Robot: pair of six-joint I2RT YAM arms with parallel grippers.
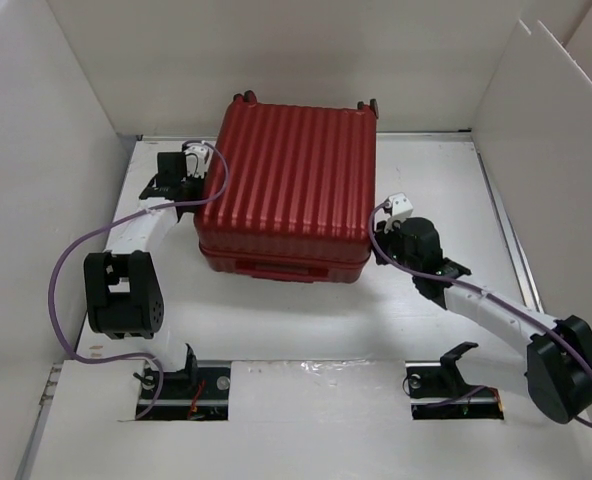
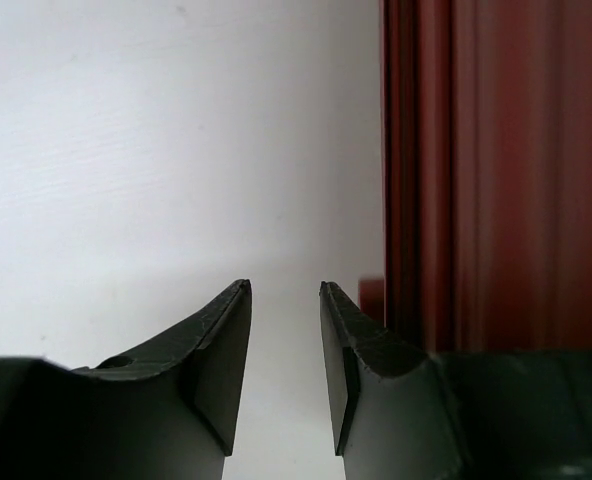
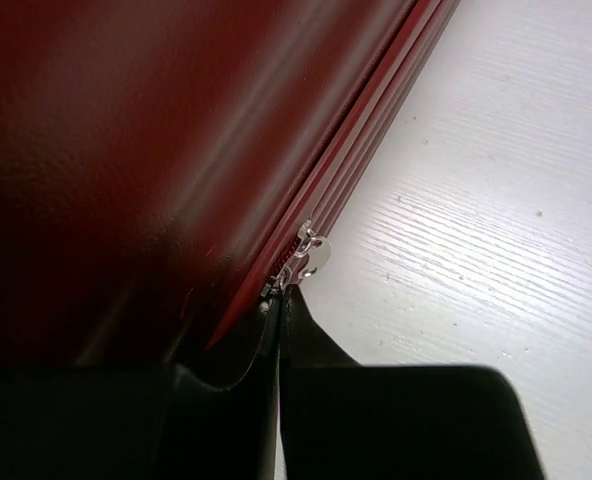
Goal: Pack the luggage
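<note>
Two arms: both work at the luggage (image 1: 286,180), one on each flank
Luggage position: lies flat on the table (image 1: 446,180) towards the far wall, ribbed shell up, both halves shut together
Left gripper (image 2: 284,290): narrow gap between the jaws, nothing in it; sits just beside the left wall of the case, contact cannot be told
Right gripper (image 3: 279,298): fingers pressed together at the zip seam, near the near-right corner of the case
Zipper pull (image 3: 312,254): small bright metal piece right at the fingertips; looks pinched by its tab, though the tab itself is hidden
Step in hand (judgement): running the zip along the seam; direction cannot be told
Risk 1: pull slips out of the pinch; cause is a thin hold on smooth metal, made worse by any drag off the line of the seam
Risk 2: case slides or turns on the smooth table when the zip is dragged; cause is that the left jaws grip nothing, so they steady it only if pressed against the wall
Risk 3: slider jams at the rounded corner; cause is a straight drag that does not follow the curve
Risk 4: purple cable (image 1: 61,290) loops close to the left wall and may catch if the case shifts
</note>
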